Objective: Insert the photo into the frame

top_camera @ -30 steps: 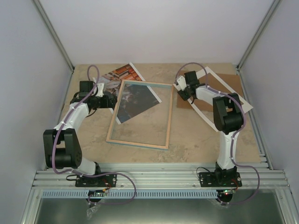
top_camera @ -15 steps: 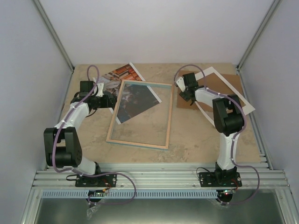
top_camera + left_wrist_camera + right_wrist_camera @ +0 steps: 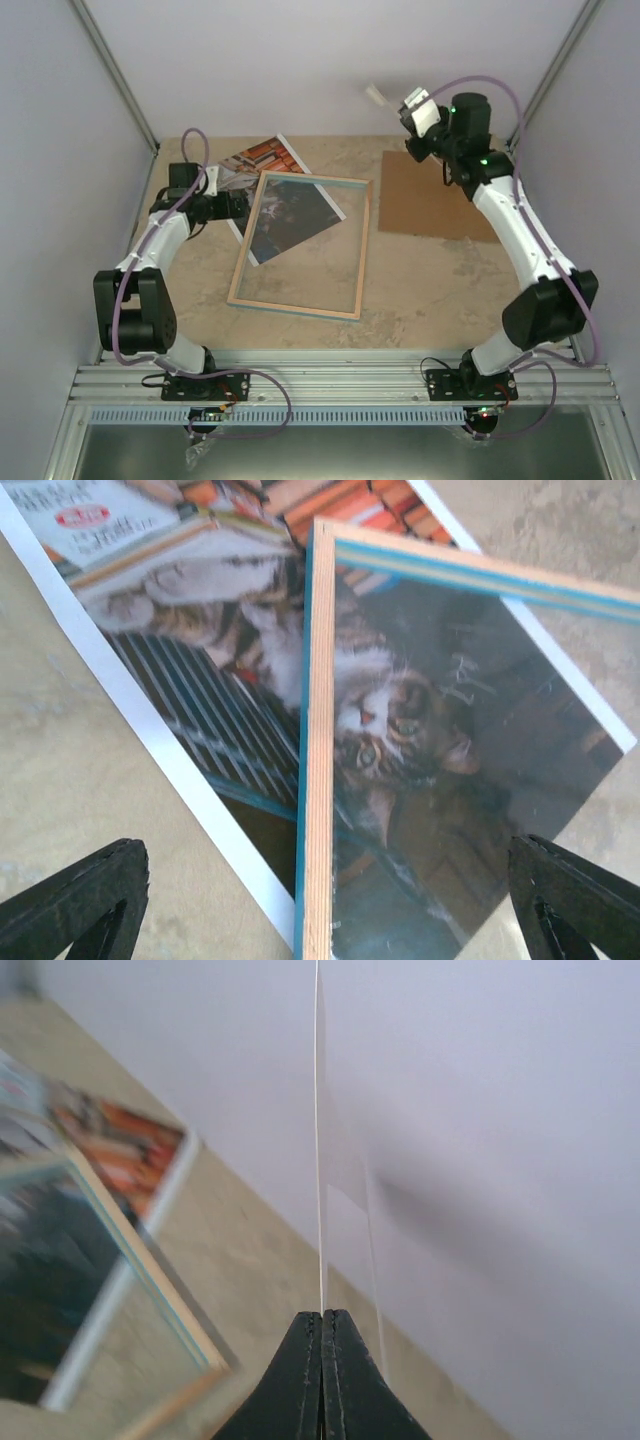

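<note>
The frame (image 3: 300, 246) lies flat mid-table, its wood back up, turquoise at the edges. The photo (image 3: 262, 160), the cat print, lies askew under the frame's far left corner, partly seen through the pane. My left gripper (image 3: 236, 205) hovers open at that corner; in the left wrist view its fingers straddle the frame's wooden side (image 3: 318, 730) and the photo (image 3: 180, 680). My right gripper (image 3: 412, 112) is raised high near the back wall, shut on a thin white mat board (image 3: 342, 1160) seen edge-on, only a corner (image 3: 375, 93) of it showing from above.
A brown backing board (image 3: 440, 195) lies flat at the back right of the table. White walls close in the back and both sides. The right arm's elbow (image 3: 548, 305) hangs over the right edge.
My right gripper shut on the white mat board and lifted it off the brown board, up toward the back wall. The left arm barely moved.
</note>
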{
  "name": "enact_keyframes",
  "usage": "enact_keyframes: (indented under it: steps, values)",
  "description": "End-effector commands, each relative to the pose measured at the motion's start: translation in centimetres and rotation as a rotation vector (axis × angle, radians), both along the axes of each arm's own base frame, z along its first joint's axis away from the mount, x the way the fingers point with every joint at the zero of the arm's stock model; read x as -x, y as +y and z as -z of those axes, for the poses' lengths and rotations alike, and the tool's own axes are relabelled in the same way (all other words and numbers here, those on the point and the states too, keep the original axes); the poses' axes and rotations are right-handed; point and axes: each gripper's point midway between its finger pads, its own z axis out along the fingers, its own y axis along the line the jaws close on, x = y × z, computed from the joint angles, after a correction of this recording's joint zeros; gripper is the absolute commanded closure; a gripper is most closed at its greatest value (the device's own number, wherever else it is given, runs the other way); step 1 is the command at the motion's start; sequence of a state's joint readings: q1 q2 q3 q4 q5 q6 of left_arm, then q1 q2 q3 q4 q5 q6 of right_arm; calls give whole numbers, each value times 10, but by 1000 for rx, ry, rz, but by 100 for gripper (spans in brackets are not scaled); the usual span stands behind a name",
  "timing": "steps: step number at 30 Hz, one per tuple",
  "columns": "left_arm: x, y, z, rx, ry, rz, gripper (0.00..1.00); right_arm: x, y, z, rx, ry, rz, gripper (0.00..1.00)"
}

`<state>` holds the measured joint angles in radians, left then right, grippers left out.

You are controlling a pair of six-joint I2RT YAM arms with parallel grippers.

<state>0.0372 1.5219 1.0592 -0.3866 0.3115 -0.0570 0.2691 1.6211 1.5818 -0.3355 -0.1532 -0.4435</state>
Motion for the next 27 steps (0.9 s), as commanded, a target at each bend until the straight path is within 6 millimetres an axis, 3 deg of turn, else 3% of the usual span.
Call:
enact_keyframes:
  steps: [1,4,7,12,14,19,21,23,26,27]
  values:
    - [-28,16,-27,-7,-73,-83,0,53,56,-52,-259,23,-352,100]
    - [-42,49,-36,28,-81,-206,1,77,82,-82,-420,53,-516,99]
    - [-51,94,-51,47,-112,-342,0,94,107,-104,-542,111,-650,100]
    - [-50,155,-70,5,-153,-497,1,118,136,-130,-769,266,-830,99]
    - [-46,168,-72,-14,-162,-532,1,121,140,-146,-870,278,-875,99]
    - [-36,182,-71,-56,-159,-564,1,103,142,-164,-1182,490,-881,100]
    - [-33,182,-69,-63,-153,-564,1,87,140,-153,-1266,576,-829,100]
    - [-32,183,-65,-66,-146,-564,0,67,140,-116,-1352,708,-710,100]
    - [-32,181,-61,-61,-139,-556,0,46,135,-21,-1406,867,-441,100]
    - [-32,180,-60,-60,-137,-553,1,40,129,19,-1429,938,-307,99]
